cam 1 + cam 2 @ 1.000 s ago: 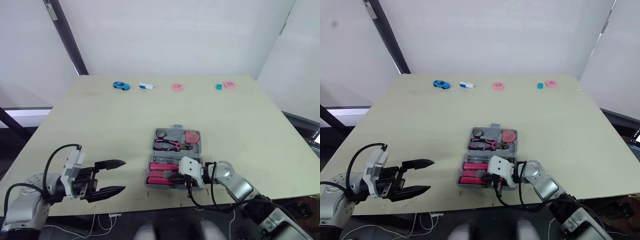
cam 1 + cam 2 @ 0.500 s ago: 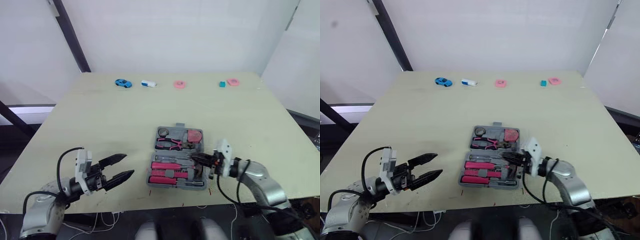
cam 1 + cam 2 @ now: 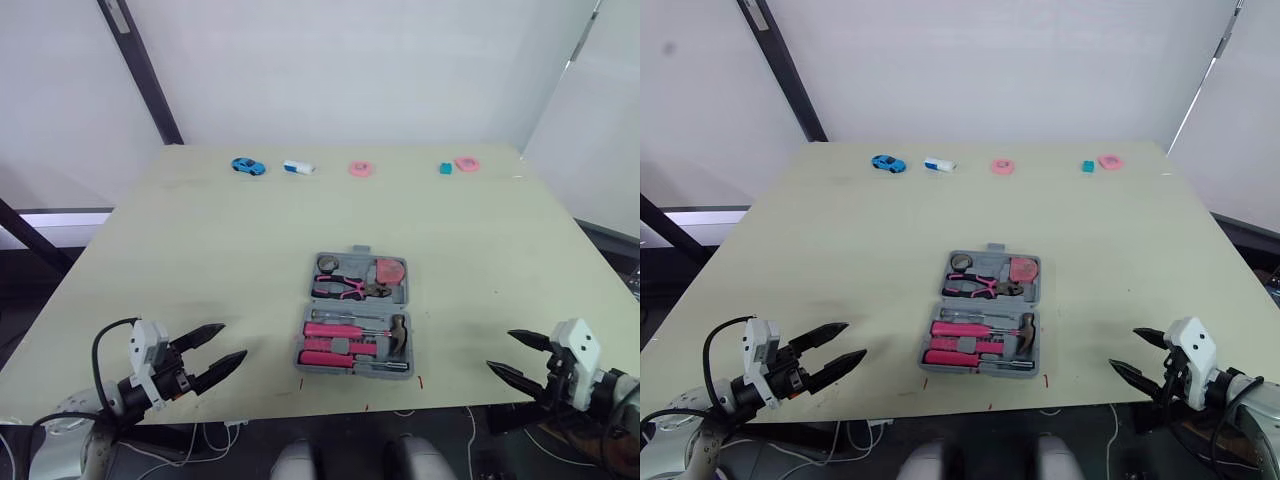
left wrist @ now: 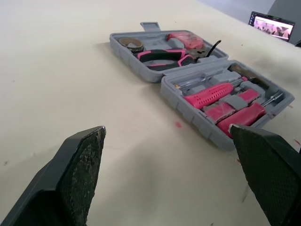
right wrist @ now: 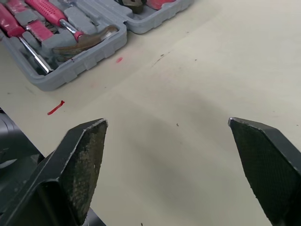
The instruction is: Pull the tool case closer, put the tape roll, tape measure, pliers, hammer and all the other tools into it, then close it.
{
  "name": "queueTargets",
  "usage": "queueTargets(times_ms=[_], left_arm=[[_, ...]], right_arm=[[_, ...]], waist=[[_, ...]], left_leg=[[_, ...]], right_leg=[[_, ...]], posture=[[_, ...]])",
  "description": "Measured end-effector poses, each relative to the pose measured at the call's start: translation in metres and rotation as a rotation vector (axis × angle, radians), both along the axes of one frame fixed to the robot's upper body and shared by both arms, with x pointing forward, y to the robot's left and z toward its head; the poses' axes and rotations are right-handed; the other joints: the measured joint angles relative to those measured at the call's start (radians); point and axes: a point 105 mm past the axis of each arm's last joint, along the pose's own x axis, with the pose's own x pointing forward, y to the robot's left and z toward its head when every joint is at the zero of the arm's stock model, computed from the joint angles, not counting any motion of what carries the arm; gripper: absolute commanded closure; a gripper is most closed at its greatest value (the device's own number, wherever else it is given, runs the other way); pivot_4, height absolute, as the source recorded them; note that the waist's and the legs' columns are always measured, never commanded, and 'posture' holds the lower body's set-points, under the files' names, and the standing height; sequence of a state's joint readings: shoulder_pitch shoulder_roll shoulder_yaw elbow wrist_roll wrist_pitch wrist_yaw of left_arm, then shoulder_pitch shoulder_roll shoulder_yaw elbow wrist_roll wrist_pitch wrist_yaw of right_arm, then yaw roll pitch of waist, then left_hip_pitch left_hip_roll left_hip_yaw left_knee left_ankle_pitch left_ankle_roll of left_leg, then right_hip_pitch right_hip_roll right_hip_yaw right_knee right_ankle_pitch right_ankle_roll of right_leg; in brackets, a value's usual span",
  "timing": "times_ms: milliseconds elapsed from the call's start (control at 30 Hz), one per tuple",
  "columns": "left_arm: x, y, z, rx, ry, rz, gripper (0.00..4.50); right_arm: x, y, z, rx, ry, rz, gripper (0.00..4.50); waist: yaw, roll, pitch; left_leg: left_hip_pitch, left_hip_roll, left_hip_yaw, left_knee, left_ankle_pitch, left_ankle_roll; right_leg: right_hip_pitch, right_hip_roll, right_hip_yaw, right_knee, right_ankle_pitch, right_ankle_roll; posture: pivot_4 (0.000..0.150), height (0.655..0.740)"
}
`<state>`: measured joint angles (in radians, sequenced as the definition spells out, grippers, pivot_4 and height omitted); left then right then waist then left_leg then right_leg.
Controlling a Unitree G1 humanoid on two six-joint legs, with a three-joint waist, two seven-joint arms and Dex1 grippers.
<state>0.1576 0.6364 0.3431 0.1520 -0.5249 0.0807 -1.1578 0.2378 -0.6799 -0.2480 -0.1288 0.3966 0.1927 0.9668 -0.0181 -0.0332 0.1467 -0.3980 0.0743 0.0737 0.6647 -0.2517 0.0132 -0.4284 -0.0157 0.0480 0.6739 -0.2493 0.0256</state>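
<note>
Grey tool case open, midway between left gripper, right gripper

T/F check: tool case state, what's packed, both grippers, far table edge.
1. The tool case lies open. True.
2. The hammer is in the case. True.
3. The right gripper holds the pliers. False: it is open and empty, to the right of the case; the pliers lie in the case.
4. The left gripper is shut. False: it is open and empty.
5. A blue toy car sits near the table's far edge. True.
</note>
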Motion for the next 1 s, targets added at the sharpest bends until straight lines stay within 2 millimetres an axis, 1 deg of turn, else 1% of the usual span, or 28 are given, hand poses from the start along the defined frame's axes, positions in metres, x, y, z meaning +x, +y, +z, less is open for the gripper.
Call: queueTargets(times_ms=[67, 133, 167, 200, 233, 267, 300, 333, 367, 400, 433, 467, 500, 533, 567, 600, 633, 667, 733, 900, 967, 1000], left_arm=[[0.008, 0.004, -0.001, 0.055, 0.011, 0.03, 0.0], [0.019, -0.001, 0.004, 0.06, 0.01, 0.006, 0.0], [0.021, -0.003, 0.005, 0.058, 0.006, -0.001, 0.0], [0.025, -0.006, 0.007, 0.049, 0.007, -0.019, 0.26], [0.036, -0.013, 0.011, 0.035, 0.013, -0.058, 0.65], [0.038, -0.015, 0.012, 0.032, 0.01, -0.069, 0.92], [0.043, -0.02, 0.015, 0.031, 0.01, -0.102, 1.1], [0.044, -0.021, 0.016, 0.032, 0.009, -0.108, 1.43], [0.055, -0.022, 0.014, 0.046, 0.055, -0.139, 1.75], [0.059, -0.024, 0.015, 0.049, 0.058, -0.148, 2.18], [0.067, -0.028, 0.017, 0.057, 0.065, -0.174, 2.4], [0.072, -0.031, 0.018, 0.063, 0.066, -0.189, 2.74], [0.078, -0.036, 0.019, 0.08, 0.077, -0.213, 3.07], [0.079, -0.036, 0.019, 0.081, 0.077, -0.215, 3.34], [0.087, -0.044, 0.02, 0.104, 0.086, -0.253, 3.62], [0.091, -0.047, 0.019, 0.117, 0.095, -0.268, 4.02], [0.098, -0.053, 0.017, 0.143, 0.104, -0.291, 4.43], [0.103, -0.06, 0.017, 0.168, 0.105, -0.319, 4.48], [0.113, -0.072, 0.012, 0.226, 0.125, -0.358, 4.48], [0.125, -0.079, 0.003, 0.318, 0.171, -0.381, 4.48], [0.127, -0.084, -0.001, 0.345, 0.181, -0.401, 4.48], [0.128, -0.09, -0.003, 0.357, 0.183, -0.418, 4.48]], right_arm=[[0.007, 0.004, 0.006, -0.007, -0.03, 0.003, 0.06], [0.019, 0.015, 0.013, -0.014, -0.062, 0.023, 0.06], [0.021, 0.017, 0.014, -0.014, -0.066, 0.028, 0.06], [0.028, 0.024, 0.014, -0.015, -0.063, 0.041, 0.29], [0.04, 0.037, 0.015, -0.012, -0.05, 0.073, 0.69], [0.042, 0.04, 0.015, -0.013, -0.049, 0.085, 1.01], [0.047, 0.048, 0.016, -0.02, -0.039, 0.108, 1.18], [0.048, 0.049, 0.016, -0.021, -0.036, 0.114, 1.53], [0.062, 0.056, 0.012, -0.066, 0.008, 0.13, 1.87], [0.066, 0.057, 0.012, -0.078, 0.012, 0.135, 2.36], [0.073, 0.061, 0.012, -0.106, 0.025, 0.151, 2.59], [0.077, 0.064, 0.013, -0.125, 0.029, 0.163, 3.03], [0.082, 0.069, 0.014, -0.15, 0.042, 0.187, 3.3], [0.082, 0.07, 0.014, -0.152, 0.042, 0.189, 3.65], [0.086, 0.076, 0.015, -0.195, 0.058, 0.228, 3.93], [0.089, 0.077, 0.013, -0.221, 0.072, 0.244, 4.35], [0.093, 0.078, 0.011, -0.272, 0.092, 0.263, 4.5], [0.096, 0.08, 0.012, -0.314, 0.1, 0.282, 4.5], [0.099, 0.084, 0.01, -0.393, 0.126, 0.327, 4.5], [0.1, 0.083, -0.005, -0.504, 0.207, 0.365, 4.5], [0.102, 0.085, -0.006, -0.533, 0.215, 0.375, 4.5], [0.104, 0.09, -0.006, -0.549, 0.216, 0.39, 4.5]], waist=[[0.002, 0.0, 0.0], [0.004, 0.0, 0.001], [0.004, 0.0, 0.001], [0.004, 0.0, 0.001], [0.004, 0.0, 0.001], [0.004, 0.0, 0.001], [0.004, 0.001, 0.001], [0.004, 0.001, 0.001], [0.005, 0.001, 0.001], [0.004, 0.001, 0.003], [0.005, 0.001, 0.004], [0.005, 0.001, 0.004], [0.005, 0.001, 0.004], [0.005, 0.001, 0.004], [0.006, 0.001, 0.004], [0.006, 0.001, 0.004], [0.007, 0.001, 0.004], [0.008, 0.001, 0.004], [0.008, 0.001, 0.004], [0.004, 0.001, 0.004], [0.004, 0.001, 0.004], [0.004, 0.001, 0.004]], left_leg=[[-0.001, 0.0, 0.0, 0.0, 0.0, 0.0], [-0.001, 0.0, 0.001, 0.0, 0.0, 0.0], [-0.001, 0.0, 0.001, 0.0, 0.0, 0.0], [-0.001, 0.0, 0.002, 0.0, 0.0, 0.0], [-0.001, -0.001, 0.003, 0.0, 0.0, 0.0], [-0.002, -0.001, 0.004, 0.0, 0.0, 0.0], [-0.002, 0.0, 0.004, 0.0, 0.0, 0.0], [-0.002, -0.001, 0.004, 0.0, 0.0, 0.0], [-0.002, 0.0, 0.004, -0.001, 0.0, 0.0], [-0.004, -0.001, 0.003, -0.001, 0.0, 0.0], [-0.005, -0.001, 0.003, -0.001, 0.0, 0.0], [-0.005, -0.001, 0.003, -0.001, 0.0, 0.0], [-0.006, -0.001, 0.003, -0.001, 0.0, 0.0], [-0.006, -0.001, 0.003, -0.001, 0.0, 0.0], [-0.008, -0.001, 0.001, 0.0, 0.0, 0.0], [-0.009, -0.001, 0.001, 0.001, 0.0, 0.0], [-0.012, -0.001, 0.0, 0.002, 0.0, 0.0], [-0.018, -0.001, -0.001, 0.004, 0.0, 0.0], [-0.019, -0.001, -0.001, 0.004, 0.0, 0.0], [-0.02, -0.001, -0.002, 0.004, 0.0, 0.001], [-0.02, -0.001, -0.002, 0.004, 0.0, 0.001], [-0.02, -0.001, -0.002, 0.004, 0.0, 0.001]], right_leg=[[0.0, 0.0, 0.0, 0.0, 0.0, 0.0], [0.0, 0.0, 0.0, 0.0, 0.0, 0.0], [0.0, 0.0, -0.001, 0.0, 0.0, 0.0], [0.0, 0.0, -0.001, 0.0, 0.0, 0.0], [0.0, 0.001, -0.001, 0.0, 0.0, 0.0], [0.0, 0.001, -0.001, 0.0, 0.0, -0.001], [0.0, 0.001, -0.001, 0.0, 0.001, -0.001], [0.0, 0.001, -0.001, 0.0, 0.002, -0.004], [0.0, 0.001, -0.001, 0.0, 0.002, -0.004], [-0.003, 0.002, -0.001, 0.0, 0.003, -0.005], [-0.003, 0.003, -0.001, 0.0, 0.003, -0.005], [-0.003, 0.003, -0.001, 0.0, 0.003, -0.005], [-0.003, 0.003, -0.002, -0.001, 0.003, -0.004], [-0.003, 0.003, -0.002, -0.001, 0.003, -0.004], [-0.004, 0.004, -0.002, -0.001, 0.004, -0.001], [-0.004, 0.004, -0.002, -0.001, 0.004, -0.001], [-0.006, 0.004, -0.003, -0.001, 0.005, 0.0], [-0.011, 0.004, -0.004, -0.001, 0.005, 0.0], [-0.011, 0.004, -0.004, -0.001, 0.005, 0.0], [-0.012, 0.005, -0.004, -0.001, 0.005, 0.0], [-0.012, 0.005, -0.004, 0.0, 0.005, 0.0], [-0.012, 0.005, -0.004, 0.0, 0.005, 0.0]], posture=[[0.15, 0.74], [0.15, 0.74], [0.15, 0.74], [0.15, 0.74], [0.15, 0.74], [0.15, 0.74], [0.15, 0.74], [0.15, 0.74], [0.15, 0.74], [0.15, 0.74], [0.15, 0.74], [0.15, 0.74], [0.15, 0.74], [0.15, 0.74], [0.15, 0.74], [0.15, 0.74], [0.15, 0.74], [0.15, 0.74], [0.15, 0.74], [0.15, 0.74], [0.15, 0.74], [0.15, 0.74]])
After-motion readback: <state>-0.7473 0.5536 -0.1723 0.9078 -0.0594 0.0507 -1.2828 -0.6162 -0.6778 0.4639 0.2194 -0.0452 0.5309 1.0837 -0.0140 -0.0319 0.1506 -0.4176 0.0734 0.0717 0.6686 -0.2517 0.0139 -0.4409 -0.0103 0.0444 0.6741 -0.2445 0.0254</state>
